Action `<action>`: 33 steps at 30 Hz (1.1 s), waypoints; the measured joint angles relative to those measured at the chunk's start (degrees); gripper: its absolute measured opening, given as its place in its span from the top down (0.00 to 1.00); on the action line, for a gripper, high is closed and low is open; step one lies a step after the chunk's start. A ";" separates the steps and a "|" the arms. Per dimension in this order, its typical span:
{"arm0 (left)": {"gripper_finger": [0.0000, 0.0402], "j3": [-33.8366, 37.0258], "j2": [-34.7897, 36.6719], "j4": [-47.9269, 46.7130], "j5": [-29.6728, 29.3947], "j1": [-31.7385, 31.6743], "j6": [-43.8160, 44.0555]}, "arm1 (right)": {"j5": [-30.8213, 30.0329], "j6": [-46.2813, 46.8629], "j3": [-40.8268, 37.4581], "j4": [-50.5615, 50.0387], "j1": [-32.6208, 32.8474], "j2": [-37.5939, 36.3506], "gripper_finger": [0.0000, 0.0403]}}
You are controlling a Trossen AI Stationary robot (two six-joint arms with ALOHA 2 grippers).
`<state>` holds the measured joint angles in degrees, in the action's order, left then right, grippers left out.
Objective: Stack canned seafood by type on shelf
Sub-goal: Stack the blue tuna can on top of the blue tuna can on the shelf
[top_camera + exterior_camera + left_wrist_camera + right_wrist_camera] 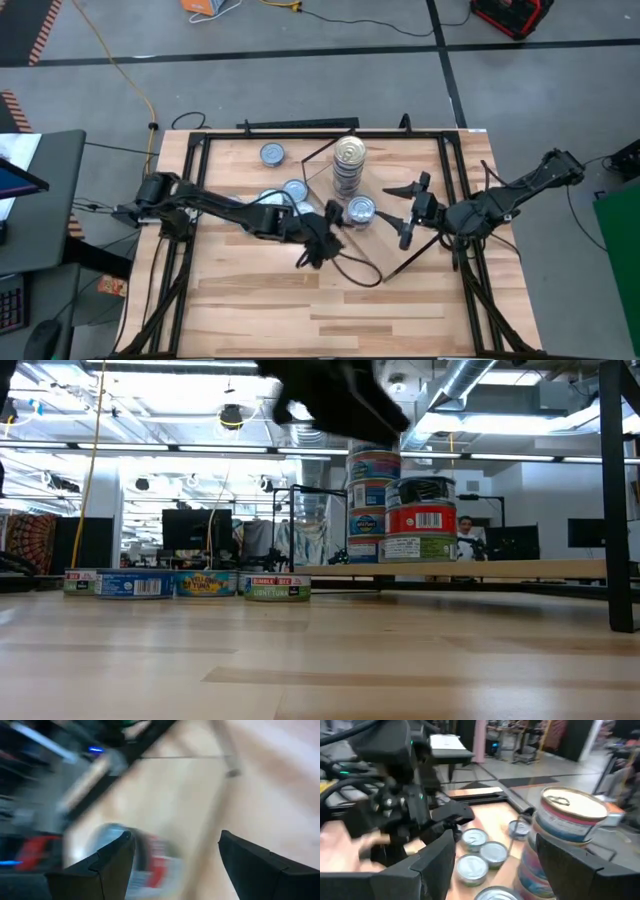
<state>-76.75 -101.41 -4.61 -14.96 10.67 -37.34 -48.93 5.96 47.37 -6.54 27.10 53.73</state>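
On the shelf (380, 255), a light-wood board (500, 568) with a thin dark frame, stands a tall stack of tins (349, 165) (375, 505). Beside it is a shorter stack (360, 210) with a red-labelled tin (420, 520). Several loose tins (285, 190) (190, 584) rest on their bases on the tabletop to the left. My left gripper (318, 250) (175, 837) hangs open and empty just left of the short stack. My right gripper (408, 210) (496, 836) stands open and empty to the right of both stacks.
A dark metal frame (190, 150) runs along the table's edges. A dark cable (355, 272) loops over the wood near the shelf's front corner. The near half of the tabletop (320, 310) shows bare planks.
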 joint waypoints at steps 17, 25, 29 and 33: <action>0.31 0.35 2.13 -9.91 7.26 11.50 16.85 | 9.15 6.43 -13.24 17.69 -2.86 -2.04 0.25; 0.31 16.65 5.12 5.30 8.13 12.20 25.12 | 8.79 4.69 -13.26 25.92 -1.54 4.27 0.25; 0.31 22.89 11.44 6.38 7.05 13.61 31.57 | 8.79 4.04 -13.24 26.33 0.12 3.82 0.25; 0.31 28.26 20.59 0.90 4.06 14.87 39.20 | 8.81 2.64 -13.24 25.22 0.82 3.30 0.25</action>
<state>-48.49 -80.83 -3.71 -10.90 25.54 1.87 -40.12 8.60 34.13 18.68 27.92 57.04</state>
